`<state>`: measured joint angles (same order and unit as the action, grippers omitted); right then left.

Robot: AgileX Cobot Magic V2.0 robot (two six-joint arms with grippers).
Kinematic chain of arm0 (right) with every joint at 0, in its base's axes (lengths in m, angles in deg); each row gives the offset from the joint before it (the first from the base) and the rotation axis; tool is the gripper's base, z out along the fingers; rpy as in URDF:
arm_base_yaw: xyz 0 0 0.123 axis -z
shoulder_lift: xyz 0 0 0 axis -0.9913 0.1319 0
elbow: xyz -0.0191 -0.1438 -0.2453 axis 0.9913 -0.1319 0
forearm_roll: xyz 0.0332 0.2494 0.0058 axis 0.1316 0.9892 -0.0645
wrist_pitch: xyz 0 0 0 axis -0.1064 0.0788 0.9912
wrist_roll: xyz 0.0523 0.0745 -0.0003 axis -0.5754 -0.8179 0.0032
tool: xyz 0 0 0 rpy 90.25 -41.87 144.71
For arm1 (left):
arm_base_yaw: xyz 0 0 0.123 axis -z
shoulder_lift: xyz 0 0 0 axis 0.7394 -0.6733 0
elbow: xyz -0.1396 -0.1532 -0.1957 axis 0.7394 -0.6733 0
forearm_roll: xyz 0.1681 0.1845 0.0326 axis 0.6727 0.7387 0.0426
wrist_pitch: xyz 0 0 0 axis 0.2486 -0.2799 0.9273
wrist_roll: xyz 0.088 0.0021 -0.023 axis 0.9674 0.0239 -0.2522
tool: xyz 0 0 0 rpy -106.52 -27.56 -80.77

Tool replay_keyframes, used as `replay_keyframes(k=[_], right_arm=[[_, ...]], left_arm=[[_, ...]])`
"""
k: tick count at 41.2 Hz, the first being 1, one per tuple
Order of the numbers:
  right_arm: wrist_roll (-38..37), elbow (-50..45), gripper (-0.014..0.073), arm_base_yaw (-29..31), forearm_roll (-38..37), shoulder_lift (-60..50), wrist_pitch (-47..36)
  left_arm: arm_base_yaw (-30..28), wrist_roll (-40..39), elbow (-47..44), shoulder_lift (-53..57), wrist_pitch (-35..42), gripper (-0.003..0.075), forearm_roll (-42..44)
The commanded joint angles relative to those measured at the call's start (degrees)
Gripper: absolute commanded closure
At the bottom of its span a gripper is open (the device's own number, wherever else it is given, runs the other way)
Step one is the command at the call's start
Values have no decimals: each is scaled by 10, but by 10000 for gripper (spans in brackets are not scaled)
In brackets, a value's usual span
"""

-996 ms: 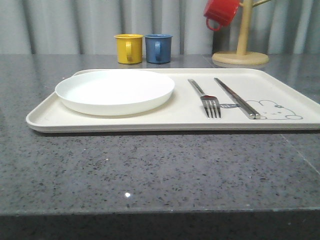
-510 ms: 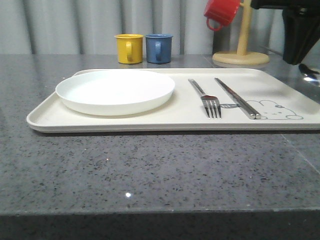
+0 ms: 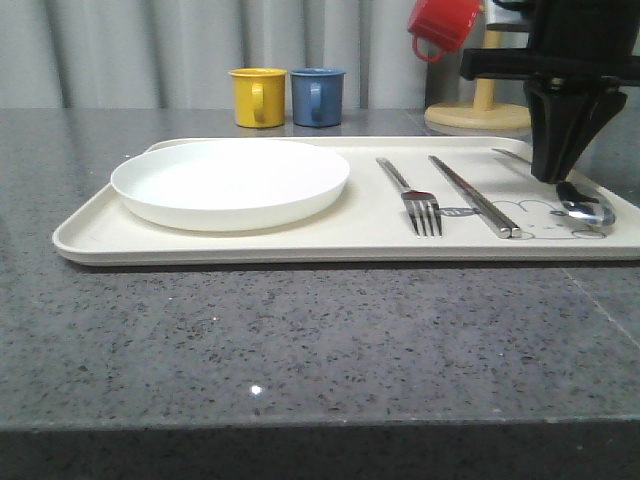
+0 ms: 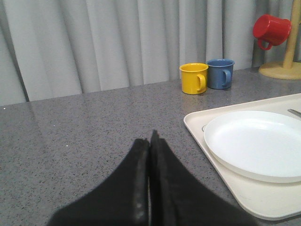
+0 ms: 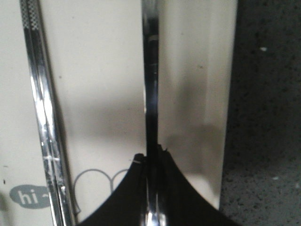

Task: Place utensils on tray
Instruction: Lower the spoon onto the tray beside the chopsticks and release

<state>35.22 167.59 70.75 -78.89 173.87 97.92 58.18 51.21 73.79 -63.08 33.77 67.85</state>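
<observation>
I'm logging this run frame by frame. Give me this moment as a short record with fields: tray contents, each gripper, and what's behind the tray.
tray: plate, fork, chopsticks, spoon
right gripper: fingers shut on the spoon's handle, bowl low over the rabbit drawing
left gripper: shut, holding nothing, left of the tray
behind the tray: yellow mug, blue mug, red mug on wooden stand

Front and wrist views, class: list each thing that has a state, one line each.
Spoon: over the tray, held by right gripper.
Left gripper: shut, empty.
Plate: empty, on tray.
Fork: flat on tray.
Chopsticks: paired, flat on tray.
Red mug: hanging on stand.
</observation>
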Motion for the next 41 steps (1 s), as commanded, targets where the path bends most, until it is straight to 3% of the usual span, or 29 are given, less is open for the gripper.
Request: replay_keyframes(k=[1,19,36,41], right_arm=[[0,19,599,0,5,-23,-7],[4,19,340,0,5,-29,-14],[48,19,346,0,4,-156,-37],[73,19,446,0,4,-198,-40]], left_arm=[[3,-4,16,-4,48,733,-5],[3,-4,16,-4,48,733,-5],[3,-4,16,-4,48,733,-5],[3,-4,16,-4,48,733,-5]])
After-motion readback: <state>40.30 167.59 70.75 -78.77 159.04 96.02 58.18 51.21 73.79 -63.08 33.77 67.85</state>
